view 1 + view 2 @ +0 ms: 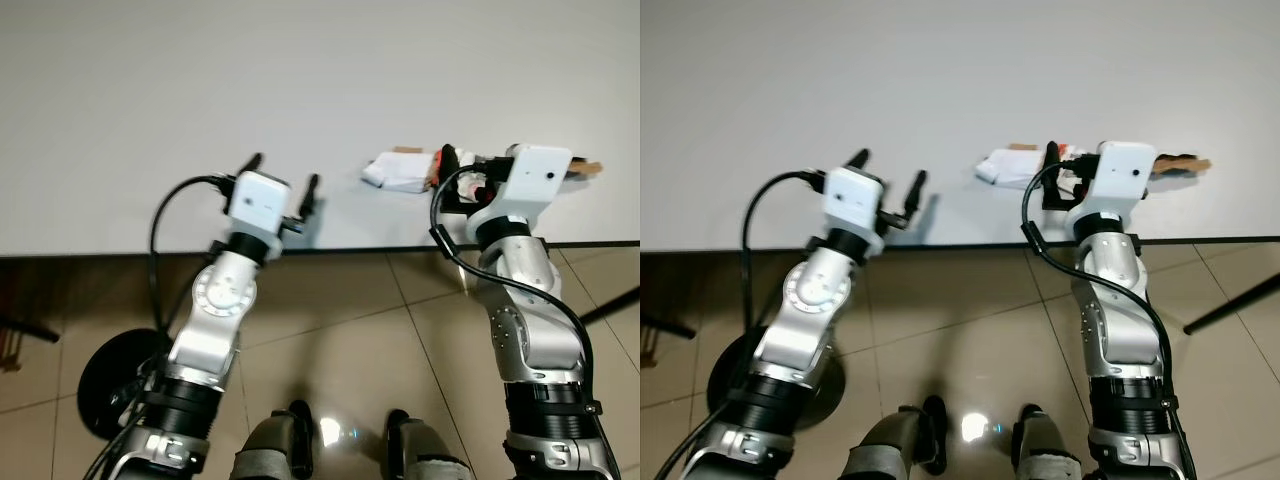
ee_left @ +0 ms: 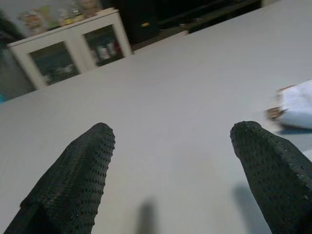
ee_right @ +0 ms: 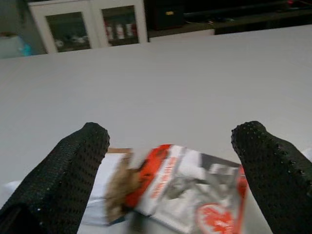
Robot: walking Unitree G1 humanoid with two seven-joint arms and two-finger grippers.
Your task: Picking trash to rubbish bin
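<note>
At right of centre in the head views, near the counter (image 1: 120, 120) edge, the right tool (image 3: 170, 146) hovers, fingers apart, over the red-and-white wrapper (image 3: 195, 190) — pickup step, closing comes next; left tool (image 1: 283, 177), also spread, idles left, with the black bin visible on the floor below.

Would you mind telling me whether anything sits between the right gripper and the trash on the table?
Nothing visible does. The right gripper is open over the table, and the red-and-white wrapper lies directly between its fingers, beside some white paper.
</note>
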